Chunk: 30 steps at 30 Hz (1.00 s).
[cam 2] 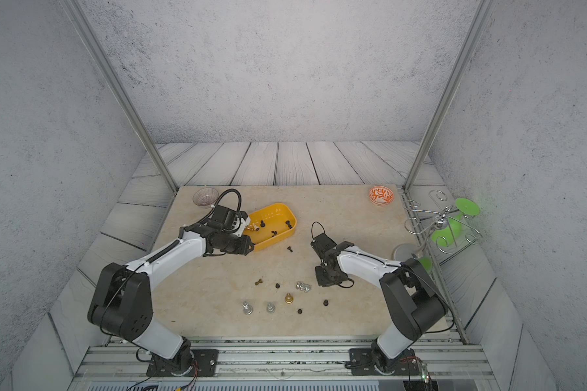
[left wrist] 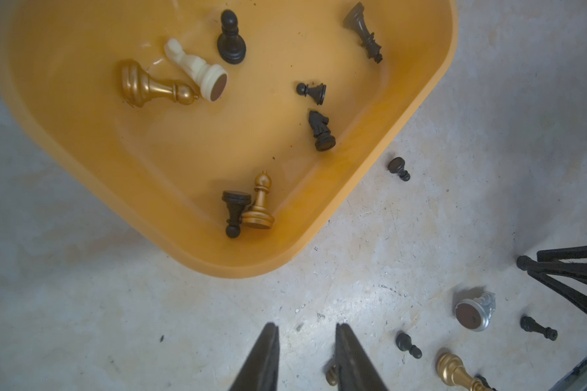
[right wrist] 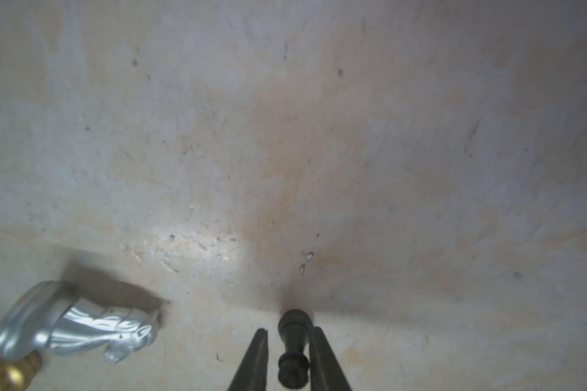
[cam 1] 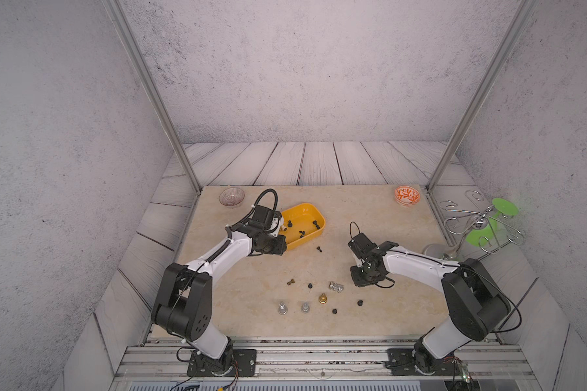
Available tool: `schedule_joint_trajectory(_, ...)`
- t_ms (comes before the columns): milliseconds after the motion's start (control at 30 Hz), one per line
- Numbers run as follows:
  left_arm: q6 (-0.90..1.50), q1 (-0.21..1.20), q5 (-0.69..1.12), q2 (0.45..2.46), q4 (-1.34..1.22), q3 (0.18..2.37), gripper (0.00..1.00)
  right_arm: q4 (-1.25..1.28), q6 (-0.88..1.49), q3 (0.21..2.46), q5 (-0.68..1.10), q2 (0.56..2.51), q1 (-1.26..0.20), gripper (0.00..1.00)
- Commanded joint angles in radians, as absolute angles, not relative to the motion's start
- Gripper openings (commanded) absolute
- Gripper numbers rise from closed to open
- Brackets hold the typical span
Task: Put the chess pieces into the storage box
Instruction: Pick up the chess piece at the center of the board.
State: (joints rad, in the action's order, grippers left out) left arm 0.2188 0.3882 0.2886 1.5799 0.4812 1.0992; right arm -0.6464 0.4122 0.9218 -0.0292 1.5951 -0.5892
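Observation:
The yellow storage box (cam 1: 314,211) (left wrist: 170,189) lies at the back left of the mat and holds several chess pieces: black ones, a cream knight (left wrist: 197,67) and gold ones (left wrist: 153,86). My left gripper (left wrist: 307,326) hangs open and empty above the box's near corner (cam 1: 280,247). Loose pieces lie on the mat: a black pawn (cam 1: 318,249), a silver knight (cam 1: 336,287) (right wrist: 82,325), gold (cam 1: 322,298), silver (cam 1: 282,308) and small black ones (cam 1: 360,303). My right gripper (right wrist: 290,330) (cam 1: 365,276) is down at the mat, its fingers straddling a lying black pawn (right wrist: 294,338). One finger touches it; a narrow gap shows at the other.
A clear ribbed bowl (cam 1: 232,197) stands at the back left corner and an orange-patterned bowl (cam 1: 406,195) at the back right. A wire rack with green plastic (cam 1: 482,226) sits off the mat to the right. Metal frame posts (cam 1: 183,159) rise at the back corners.

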Motion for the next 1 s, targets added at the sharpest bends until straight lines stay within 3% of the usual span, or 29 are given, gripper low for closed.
schedule_joint_trajectory(0, 0.224, 0.383, 0.293, 1.556, 0.478, 1.084, 0.32, -0.656, 0.419, 0.925, -0.04, 1.622, -0.594, 0.22)
schedule_joint_trajectory(233, 0.222, 0.384, 0.288, 1.552, 0.482, 1.085, 0.32, -0.655, 0.419, 0.928, -0.032, 1.618, -0.594, 0.14)
schedule_joint_trajectory(533, 0.22, 0.383, 0.284, 1.539, 0.49, 1.083, 0.32, -0.669, 0.4, 0.971, -0.014, 1.593, -0.594, 0.13)
schedule_joint_trajectory(967, 0.218, 0.383, 0.251, 1.493, 0.52, 1.069, 0.32, -0.718, 0.27, 1.342, 0.019, 1.71, -0.592, 0.14)
